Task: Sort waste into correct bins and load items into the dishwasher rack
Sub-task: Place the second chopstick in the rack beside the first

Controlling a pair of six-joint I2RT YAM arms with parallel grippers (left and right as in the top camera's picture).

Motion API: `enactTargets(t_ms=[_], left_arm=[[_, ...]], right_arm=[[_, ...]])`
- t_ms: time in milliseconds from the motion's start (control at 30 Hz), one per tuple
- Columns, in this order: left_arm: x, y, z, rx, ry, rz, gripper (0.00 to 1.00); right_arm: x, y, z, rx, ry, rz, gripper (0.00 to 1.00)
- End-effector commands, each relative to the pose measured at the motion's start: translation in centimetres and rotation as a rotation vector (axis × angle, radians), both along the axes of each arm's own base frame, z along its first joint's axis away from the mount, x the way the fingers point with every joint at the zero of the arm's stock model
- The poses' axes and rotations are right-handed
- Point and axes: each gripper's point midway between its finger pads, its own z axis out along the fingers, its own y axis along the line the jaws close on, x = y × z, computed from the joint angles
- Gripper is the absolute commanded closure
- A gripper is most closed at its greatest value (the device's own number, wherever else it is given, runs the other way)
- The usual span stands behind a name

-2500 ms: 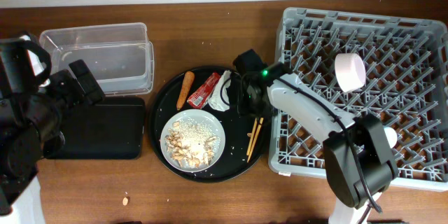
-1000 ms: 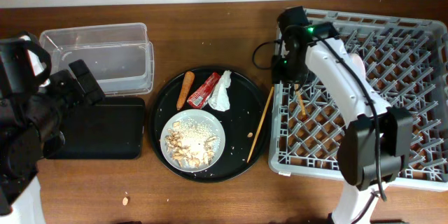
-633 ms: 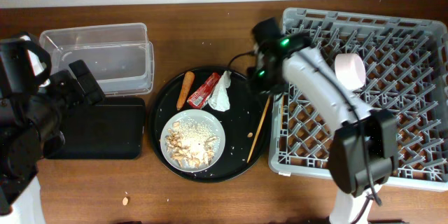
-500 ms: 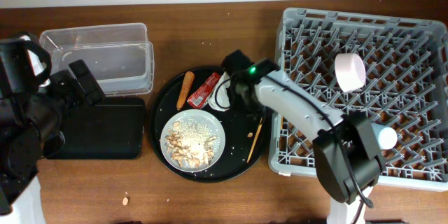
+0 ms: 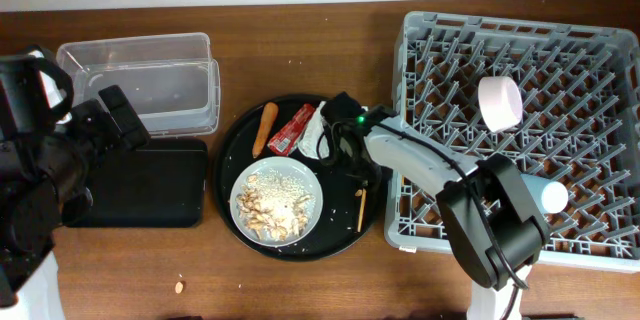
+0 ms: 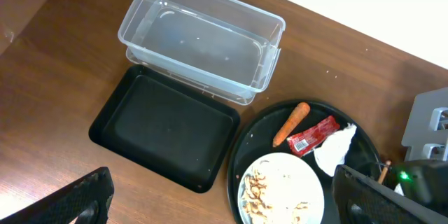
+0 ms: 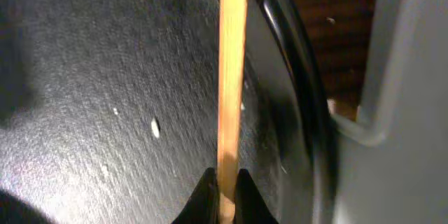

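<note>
My right gripper (image 5: 352,150) is low over the right side of the round black tray (image 5: 235,145), shut on a thin wooden chopstick (image 5: 362,203). In the right wrist view the fingertips (image 7: 210,185) pinch the chopstick (image 7: 232,63) near the tray's rim. On the tray lie the carrot (image 5: 265,128), the red wrapper (image 5: 291,128), the white tissue (image 5: 316,132) and the pale plate (image 5: 277,198) with rice-like scraps. My left gripper (image 6: 231,206) is open and empty, high above the black rectangular tray (image 6: 164,129) and the clear tub (image 6: 203,38).
The grey dishwasher rack (image 5: 520,50) fills the right side, its edge close beside my right gripper. A pale cup (image 5: 499,102) lies in it, and a white round thing (image 5: 551,197) shows behind my right arm. A small crumb (image 5: 180,285) lies near the front edge.
My right gripper carried one chopstick to the rack, came back to the round tray and has shut on the other chopstick. The left arm has not moved.
</note>
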Motion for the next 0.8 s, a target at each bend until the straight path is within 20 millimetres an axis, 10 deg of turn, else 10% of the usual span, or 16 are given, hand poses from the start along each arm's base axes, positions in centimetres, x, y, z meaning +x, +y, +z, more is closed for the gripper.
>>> enactTargets(t_ms=[0,133,300,400,533,767], left_arm=[[-0.1,0.3,0.3,0.005,-0.013,0.021,0.01],[-0.1,0.3,0.3,0.005,-0.013,0.021,0.01],[-0.2,0.3,0.3,0.004,-0.012,0.020,0.01],[-0.2,0.3,0.3,0.005,-0.012,0.020,0.01],[-0.2,0.3,0.3,0.004,-0.012,0.020,0.00],[-0.1,0.3,0.3,0.005,-0.013,0.021,0.01]], right_arm=[[2.0,1.5,5.0,0.029,-0.072,0.099,0.96],[6.2,-1.1,16.5,0.064,-0.278,0.155,0.96],[8.4,-11.1,14.4,0.012,-0.197,0.048,0.96],[7.6,-8.9,10.9,0.132,-0.116,0.180,0.95],[8.4,-7.5,12.2,0.146,-0.169,0.185,0.41],[5.0,-4.9,27.2,0.239,-0.526,0.356,0.36]])
